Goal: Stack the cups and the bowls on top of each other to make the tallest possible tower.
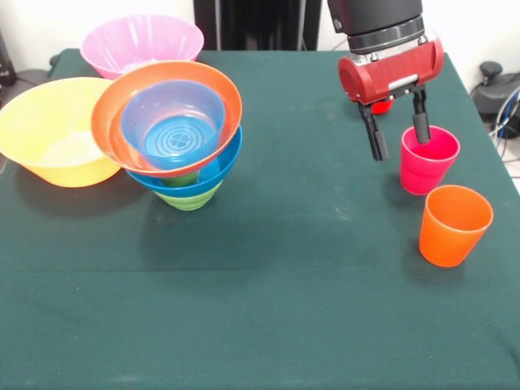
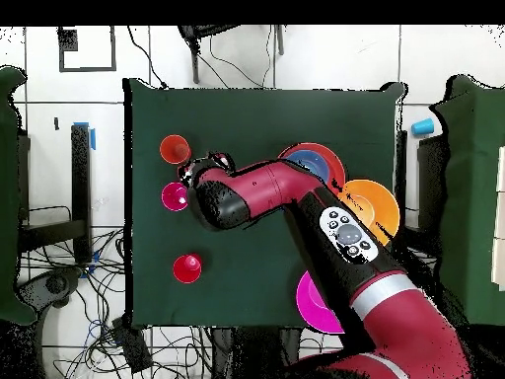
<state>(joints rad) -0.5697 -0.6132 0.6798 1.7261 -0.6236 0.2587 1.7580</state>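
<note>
claw (image 1: 398,140) open, both fingers outside magenta-pink cup (image 1: 428,160)

End effector (image 1: 399,136) hovers above and beside near cup, both fingers outside. 2nd cup (image 1: 455,225) just in front. Tower (image 1: 176,132) well off to the side on table (image 1: 268,309).

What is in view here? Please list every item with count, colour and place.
Tower: one; green bowl at the base, then blue, orange-red and small blue bowls; front view left.
Yellow bowl: one, left of the tower.
Pink bowl: one, behind the tower.
Pink cup: one, front view right.
Orange cup: one, nearer than the pink cup.
Red cup: one, partly hidden behind the gripper in front view.
Table: one, green cloth.
Gripper: one, red and black, open, both fingers outside the pink cup.
</note>
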